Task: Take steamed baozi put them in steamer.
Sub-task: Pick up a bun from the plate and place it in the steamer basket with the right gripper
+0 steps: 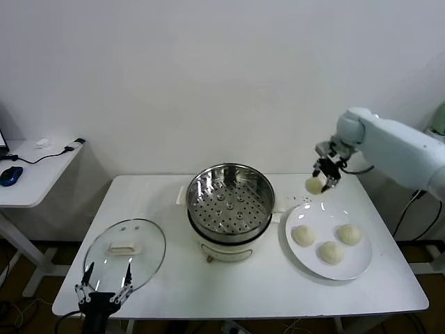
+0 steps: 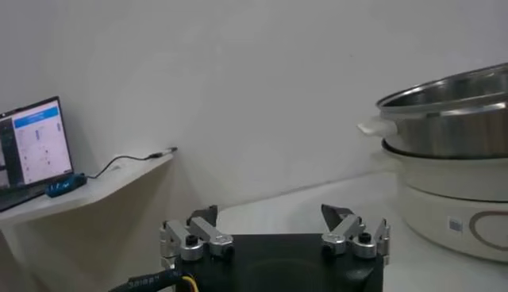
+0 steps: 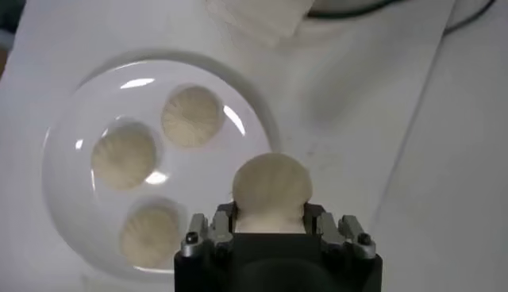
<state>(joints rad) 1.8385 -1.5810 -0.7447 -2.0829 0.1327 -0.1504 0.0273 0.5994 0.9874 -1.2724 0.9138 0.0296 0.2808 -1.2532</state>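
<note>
My right gripper (image 1: pixel 318 182) is shut on a pale round baozi (image 1: pixel 314 185) and holds it in the air above the table, by the back edge of the white plate (image 1: pixel 351 267). The held baozi (image 3: pixel 271 186) sits between my jaws in the right wrist view. Three more baozi (image 1: pixel 304 236) (image 1: pixel 330 252) (image 1: pixel 349 234) lie on the plate, also seen from the right wrist (image 3: pixel 190 116). The steamer basket is empty. My left gripper (image 1: pixel 104 284) is open, parked at the front left table edge; the left wrist view shows the steamer (image 2: pixel 448 111) off to one side.
The glass lid (image 1: pixel 126 253) with a white handle lies on the table front left, just beyond my left gripper. A side desk (image 1: pixel 31 170) with a blue mouse stands at far left. A white side handle of the steamer juts out toward the plate.
</note>
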